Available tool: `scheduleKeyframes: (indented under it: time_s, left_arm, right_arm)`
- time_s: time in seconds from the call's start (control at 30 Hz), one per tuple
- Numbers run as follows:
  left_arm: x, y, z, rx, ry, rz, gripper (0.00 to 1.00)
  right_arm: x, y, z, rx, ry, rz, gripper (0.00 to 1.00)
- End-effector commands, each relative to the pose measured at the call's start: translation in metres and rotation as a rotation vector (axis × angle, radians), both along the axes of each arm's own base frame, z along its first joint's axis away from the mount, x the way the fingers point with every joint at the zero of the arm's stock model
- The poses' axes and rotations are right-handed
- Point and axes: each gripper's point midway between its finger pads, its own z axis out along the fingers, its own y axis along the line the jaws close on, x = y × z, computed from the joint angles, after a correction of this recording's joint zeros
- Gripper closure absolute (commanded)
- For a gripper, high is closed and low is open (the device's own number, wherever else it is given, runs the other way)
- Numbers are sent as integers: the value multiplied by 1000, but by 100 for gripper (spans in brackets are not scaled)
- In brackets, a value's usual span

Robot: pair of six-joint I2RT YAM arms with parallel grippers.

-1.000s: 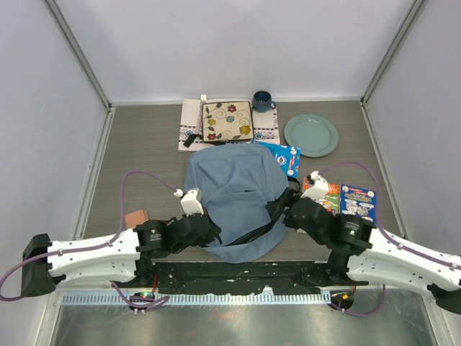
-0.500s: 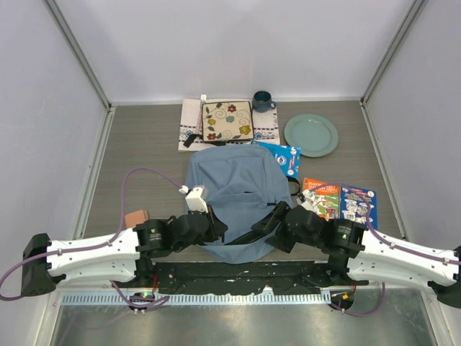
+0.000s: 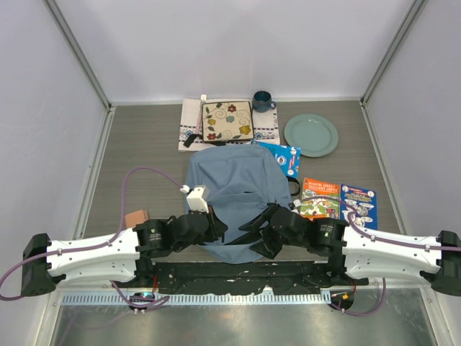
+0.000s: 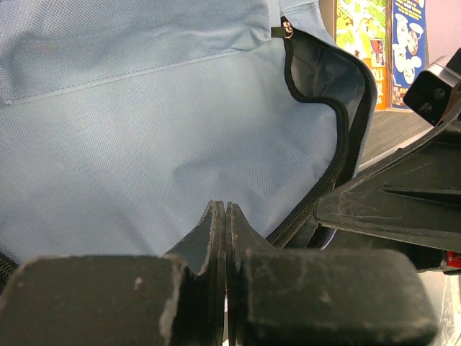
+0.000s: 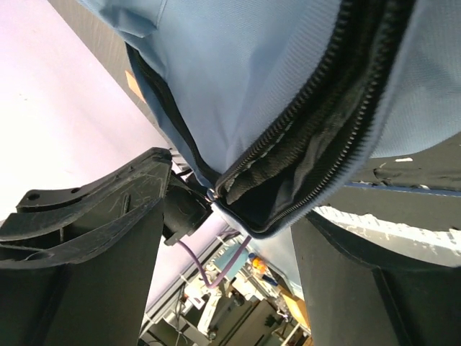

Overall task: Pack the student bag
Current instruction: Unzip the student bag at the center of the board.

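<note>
The student bag [image 3: 234, 189], a light-blue backpack with dark zips, lies mid-table. My left gripper [image 3: 214, 220] is at its near left edge. In the left wrist view its jaws [image 4: 225, 207] are shut, tips against the bag's blue fabric [image 4: 158, 137], and no cloth shows between them. My right gripper [image 3: 257, 229] is at the bag's near right edge. Its jaws [image 5: 238, 216] stand open, with the bag's unzipped rim [image 5: 302, 166] hanging between the two fingers [image 5: 94, 238]. The bag's inside is dark and I cannot see into it.
An orange book [image 3: 320, 196] and a blue book [image 3: 358, 202] lie right of the bag; another blue book [image 3: 286, 156] pokes out behind it. Further back are a green plate [image 3: 311, 135], a dark mug [image 3: 262, 100] and a flowered square [image 3: 227, 120] on a white cloth mat [image 3: 189, 122]. A brown block [image 3: 135, 218] lies left.
My right arm has swung left from beside the books to the bag's near edge, so the zip rim now sits between its open fingers. The left gripper shifted slightly right and stayed shut.
</note>
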Motion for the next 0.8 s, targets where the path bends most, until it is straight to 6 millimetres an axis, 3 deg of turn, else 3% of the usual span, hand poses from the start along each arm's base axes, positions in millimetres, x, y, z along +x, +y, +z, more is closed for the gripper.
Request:
scheduleKeyframes:
  time_s: [0.0, 0.07, 0.13, 0.27, 0.33, 0.37, 0.5, 0.6, 0.63, 0.77]
  left_arm:
    - [5, -12, 29, -78, -50, -13, 100]
    - [5, -12, 29, -78, -53, -14, 100]
    - [5, -12, 30, -79, -57, -15, 100]
    - [5, -9, 29, -68, -66, -16, 100]
    - [5, -7, 30, -62, -70, -17, 100]
    - [5, -5, 28, -60, -69, -17, 100]
    - [6, 10, 24, -17, -75, 12, 100]
    - [11, 36, 15, 66, -82, 81, 100]
    - [15, 56, 6, 143, -89, 129, 100]
    - [18, 95, 0, 227, -89, 242, 100]
  right_arm:
    - [17, 13, 16, 122, 91, -179, 25]
    - [23, 13, 14, 128, 78, -212, 28]
    - [24, 12, 5, 141, 107, -241, 40]
    - [22, 9, -10, 156, 127, -252, 77]
    - [20, 2, -19, 146, 133, -256, 87]
    - [19, 0, -22, 144, 131, -258, 99]
    - [20, -18, -33, 128, 85, -267, 99]
    - [19, -41, -46, 57, 50, -279, 99]
    - [17, -50, -54, 19, 47, -280, 99]
    - [13, -73, -73, -16, 21, -284, 99]
